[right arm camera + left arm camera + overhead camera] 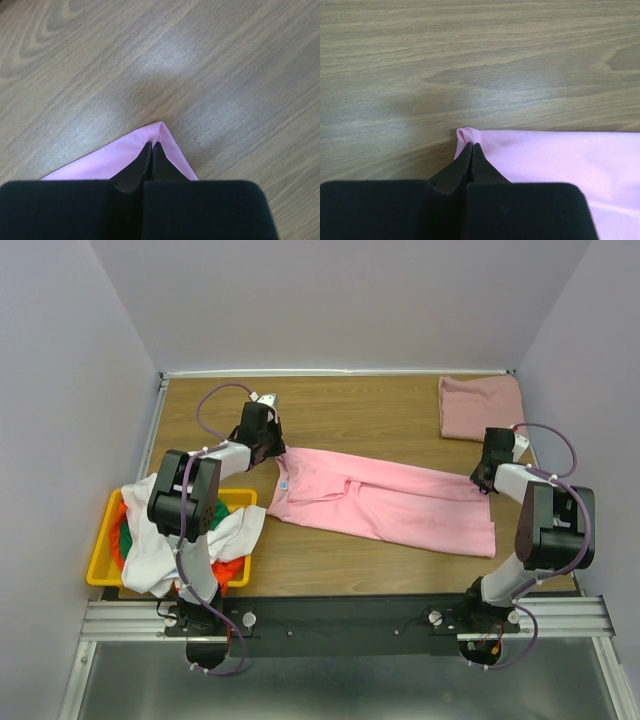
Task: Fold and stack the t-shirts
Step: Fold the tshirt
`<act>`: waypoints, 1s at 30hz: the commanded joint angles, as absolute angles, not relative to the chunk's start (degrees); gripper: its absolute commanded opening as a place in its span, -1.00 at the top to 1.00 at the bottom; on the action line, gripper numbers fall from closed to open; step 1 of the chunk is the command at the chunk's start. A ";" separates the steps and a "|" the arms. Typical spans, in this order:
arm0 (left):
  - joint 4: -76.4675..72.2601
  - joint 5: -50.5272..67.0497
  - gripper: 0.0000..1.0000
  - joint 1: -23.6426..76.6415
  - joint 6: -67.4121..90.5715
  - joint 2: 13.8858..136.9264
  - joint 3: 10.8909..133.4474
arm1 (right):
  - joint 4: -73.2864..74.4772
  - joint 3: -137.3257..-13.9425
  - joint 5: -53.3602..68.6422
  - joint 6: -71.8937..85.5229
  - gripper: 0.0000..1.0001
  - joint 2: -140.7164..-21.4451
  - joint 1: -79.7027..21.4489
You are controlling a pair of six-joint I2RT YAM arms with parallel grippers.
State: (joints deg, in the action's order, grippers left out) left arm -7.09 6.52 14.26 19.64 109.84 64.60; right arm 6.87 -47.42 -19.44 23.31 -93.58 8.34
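A: Biggest first?
B: Wood-grain surface (pixel 380 410), tan, smooth, matte. The bright pink t-shirt (pixel 400 502) lies on it mid-frame, spread long from centre-left to lower right, soft cotton, a few creases.

A: Other shirts?
B: In the top view, a yellow bin (pixel 100 562) of rigid plastic sits at lower left. A white t-shirt (pixel 232 528) spills over its rim, with an orange t-shirt (pixel 234 571) and a green t-shirt (pixel 130 532) bunched under it. The dusty rose t-shirt (pixel 480 407) is a folded rectangle at upper right, well apart from the pink one.

A: End effectors?
B: The left end effector (pixel 471 146) is at the pink shirt's upper-left corner, black tapered fingers pinched closed on a small pucker of fabric. The right end effector (pixel 152 145) is at the shirt's right-end corner, closed on a pointed fold of fine-knit cloth. In the wrist views each corner sits right at the fingertips, with the cloth against the surface.

A: Smallest?
B: A neck label (pixel 284 483), tiny and pale blue, just below the left end effector in the top view.
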 commanded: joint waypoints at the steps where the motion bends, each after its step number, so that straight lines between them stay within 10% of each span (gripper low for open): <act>1: -5.71 6.95 0.83 14.41 19.78 109.60 64.51 | 9.31 -48.34 -23.47 23.38 0.99 -91.67 8.53; 5: -3.78 6.59 0.19 14.50 19.07 108.46 65.39 | 10.81 -49.22 -23.99 22.85 0.64 -90.00 8.44; 10: -1.94 5.28 -0.10 14.76 18.72 104.60 67.14 | 14.05 -51.76 -24.87 21.71 -0.70 -87.02 8.52; 30: -16.95 9.04 -0.07 36.03 29.61 96.23 55.82 | 10.03 -50.63 1.48 29.53 -0.85 -86.39 -9.31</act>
State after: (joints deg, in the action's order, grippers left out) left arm -10.76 4.01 35.57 25.26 93.51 59.31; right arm 12.60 -51.46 -5.52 26.70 -84.58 -8.21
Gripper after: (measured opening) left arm 0.534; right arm 0.923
